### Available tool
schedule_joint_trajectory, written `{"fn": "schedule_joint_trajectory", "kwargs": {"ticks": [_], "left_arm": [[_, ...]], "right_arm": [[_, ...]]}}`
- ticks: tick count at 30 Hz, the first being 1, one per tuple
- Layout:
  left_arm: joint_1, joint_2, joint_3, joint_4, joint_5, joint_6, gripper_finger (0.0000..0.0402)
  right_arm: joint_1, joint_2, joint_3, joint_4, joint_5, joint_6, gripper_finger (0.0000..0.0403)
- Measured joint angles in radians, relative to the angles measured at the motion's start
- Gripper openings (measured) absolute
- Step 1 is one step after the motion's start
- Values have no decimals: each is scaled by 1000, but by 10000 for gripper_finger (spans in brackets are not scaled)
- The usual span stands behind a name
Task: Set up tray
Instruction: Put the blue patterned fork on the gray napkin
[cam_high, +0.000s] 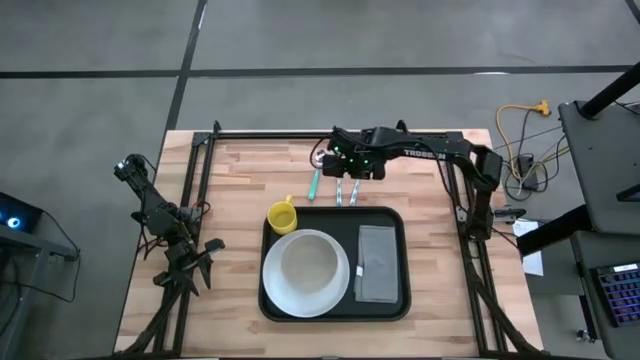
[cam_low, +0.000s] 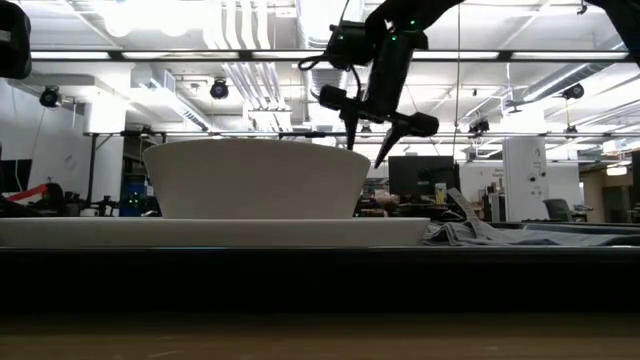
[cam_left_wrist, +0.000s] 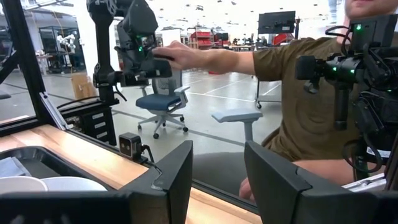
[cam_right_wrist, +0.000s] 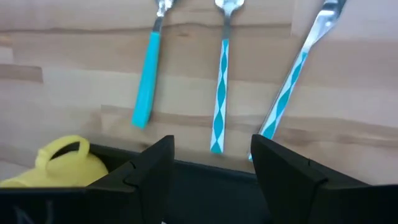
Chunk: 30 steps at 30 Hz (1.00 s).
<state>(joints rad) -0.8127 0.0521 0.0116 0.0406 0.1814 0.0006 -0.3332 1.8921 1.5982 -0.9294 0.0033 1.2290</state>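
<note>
The wooden bench (cam_high: 240, 170) carries the black tray (cam_high: 335, 217) near its middle, and on the tray sit a white bowl (cam_high: 305, 270) on a plate, a grey folded napkin (cam_high: 378, 262) to its right, and a yellow cup (cam_high: 282, 216) at the far left corner. Just beyond the tray's far rim three pieces of cutlery lie on the wood: one with a plain teal handle (cam_right_wrist: 146, 84) and two with teal-and-white patterned handles (cam_right_wrist: 221, 93). The right claw (cam_high: 358, 168) hangs over them, fingers half open, holding nothing. The left claw (cam_high: 200, 262) waits at the bench's left edge, partly open and empty. A person (cam_left_wrist: 298, 93) sits beside the bench.
</note>
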Motion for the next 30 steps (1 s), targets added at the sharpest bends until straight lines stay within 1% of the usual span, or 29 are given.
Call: {"fn": "schedule_joint_trajectory", "kwargs": {"ticks": [2,4,7,8,10,12,14,15,16,18,21,30], "left_arm": [[0,0,0,0,0,0,132],[0,0,0,0,1,0,132],[0,0,0,0,0,0,132],[0,0,0,0,0,0,132],[0,0,0,0,0,0,132],[0,0,0,0,0,0,132],[0,0,0,0,0,0,132],[0,0,0,0,0,0,132],[0,0,0,0,0,0,132],[0,0,0,0,0,0,132],[0,0,0,0,0,0,132],[0,0,0,0,0,0,132]], "right_arm": [[2,32,23,-3,-1,6,206],[2,89,80,-7,-5,-7,206],[-8,213,226,-46,-33,-78,206],[-10,255,291,-88,-32,-91,206],[-17,327,428,-241,-12,-103,206],[-24,392,557,-391,40,-137,206],[-28,448,653,-546,105,-154,206],[-29,473,690,-591,117,-153,206],[-29,492,725,-601,120,-153,206],[-28,514,759,-582,98,-174,206],[-28,519,748,-497,20,-209,206],[-33,536,736,-495,53,-243,206]]}}
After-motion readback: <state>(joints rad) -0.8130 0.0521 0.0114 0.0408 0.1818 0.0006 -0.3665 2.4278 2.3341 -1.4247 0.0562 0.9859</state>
